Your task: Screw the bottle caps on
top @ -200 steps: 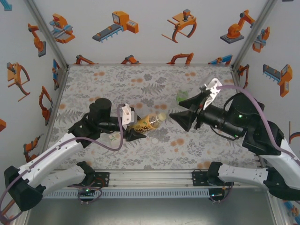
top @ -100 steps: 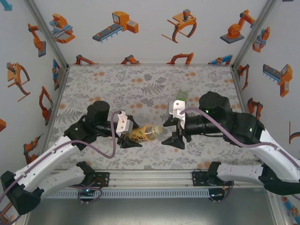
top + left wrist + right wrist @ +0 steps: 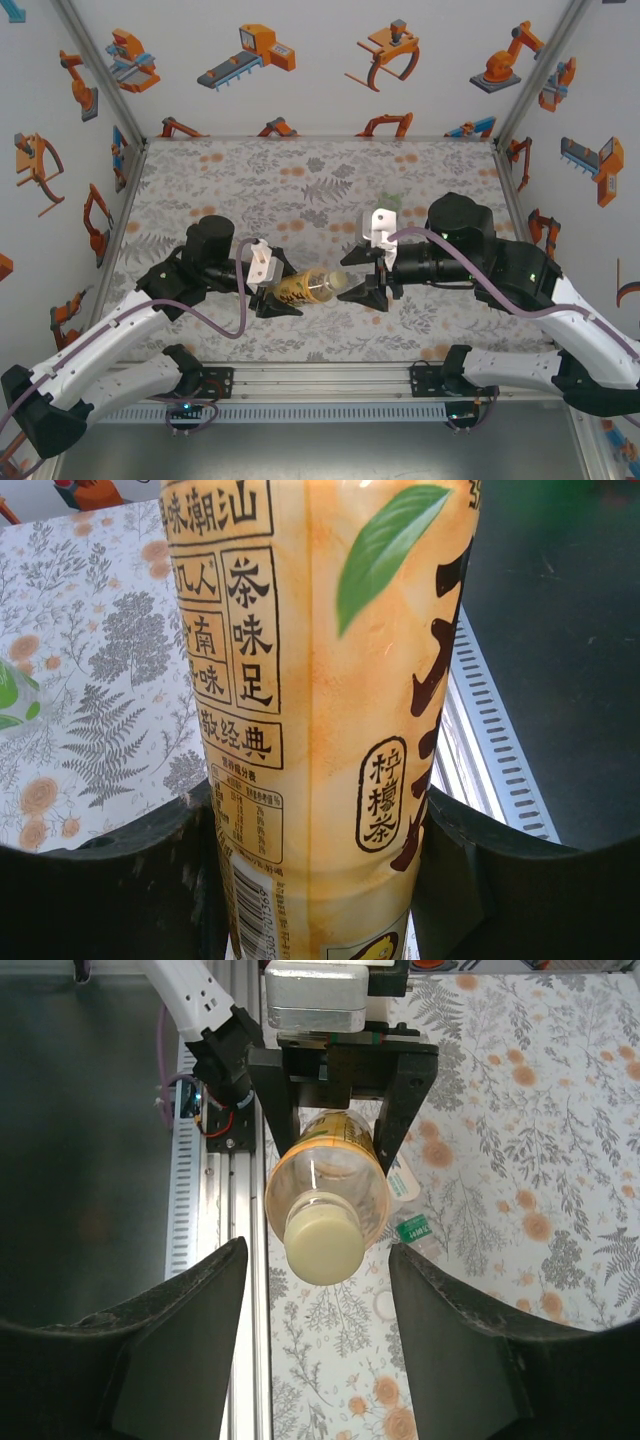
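- Left gripper (image 3: 276, 288): clamped on the body of the amber tea bottle (image 3: 305, 288). The bottle lies level above the worktop (image 3: 300, 180), nearer the near edge than the far one and about midway between the left and right edges. Its neck points right.
- Cap (image 3: 322, 1245): pale cream, seated on the bottle's neck, end-on to the right wrist camera. Whether it is threaded home or only resting there cannot be told.
- Right gripper (image 3: 358, 284): jaws apart, one on each side of the cap. The wrist view shows a gap on both sides, and nothing is held.
- Step in hand, as judged: closing on the cap and turning it down.
  - Keep the jaws centred on the cap's axis.
  - Close on the cap's rim alone, not on the bottle's shoulder.
  - Press lightly along the neck while rotating, so the thread catches square.
  - Rely on the left grip to keep the bottle from spinning.
- Pale disc (image 3: 385, 1303): small and round, flat on the worktop below the bottle. It may be a loose white cap or a printed flower; this is not certain.
- Green piece (image 3: 412, 1228): on the worktop, just beside a clear bottle body that is partly behind the right gripper's finger. Cap or label is unclear.
- Small green bottle (image 3: 390, 203): right of the worktop's middle, faint, partly cut off by the right wrist.
- Hidden: the thread under the cap, and the amber bottle's base behind the left gripper.
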Robot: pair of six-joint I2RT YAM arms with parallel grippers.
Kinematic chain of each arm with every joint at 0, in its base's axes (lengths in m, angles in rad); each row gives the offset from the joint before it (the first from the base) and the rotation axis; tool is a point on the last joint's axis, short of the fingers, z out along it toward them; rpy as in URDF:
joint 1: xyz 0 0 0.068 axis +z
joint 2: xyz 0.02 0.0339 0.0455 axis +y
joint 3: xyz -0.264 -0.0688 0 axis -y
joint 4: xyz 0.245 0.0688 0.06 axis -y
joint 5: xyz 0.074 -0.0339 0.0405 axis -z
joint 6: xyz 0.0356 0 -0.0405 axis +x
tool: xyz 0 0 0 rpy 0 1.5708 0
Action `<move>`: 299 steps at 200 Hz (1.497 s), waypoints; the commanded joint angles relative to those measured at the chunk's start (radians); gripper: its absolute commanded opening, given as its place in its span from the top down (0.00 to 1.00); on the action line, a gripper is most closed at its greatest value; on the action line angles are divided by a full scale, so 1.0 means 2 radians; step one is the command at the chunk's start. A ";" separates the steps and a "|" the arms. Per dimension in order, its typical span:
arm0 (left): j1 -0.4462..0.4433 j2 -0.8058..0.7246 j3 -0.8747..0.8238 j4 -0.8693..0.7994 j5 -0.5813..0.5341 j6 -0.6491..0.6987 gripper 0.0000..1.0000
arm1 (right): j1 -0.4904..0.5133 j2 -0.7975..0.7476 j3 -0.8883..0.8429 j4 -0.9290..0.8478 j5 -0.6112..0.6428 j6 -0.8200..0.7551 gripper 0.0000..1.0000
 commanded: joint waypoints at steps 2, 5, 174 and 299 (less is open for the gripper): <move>-0.004 -0.003 0.013 -0.001 0.020 0.013 1.00 | 0.002 0.004 0.001 0.011 -0.011 0.001 0.48; -0.004 -0.003 0.013 -0.001 0.021 0.013 1.00 | 0.002 0.004 0.001 0.010 -0.011 0.001 0.48; -0.005 0.000 0.015 -0.004 0.025 0.012 1.00 | 0.002 0.006 0.000 -0.001 -0.020 -0.001 0.74; -0.005 -0.010 0.012 0.014 -0.033 -0.007 1.00 | 0.002 -0.023 -0.048 0.048 0.044 0.065 0.98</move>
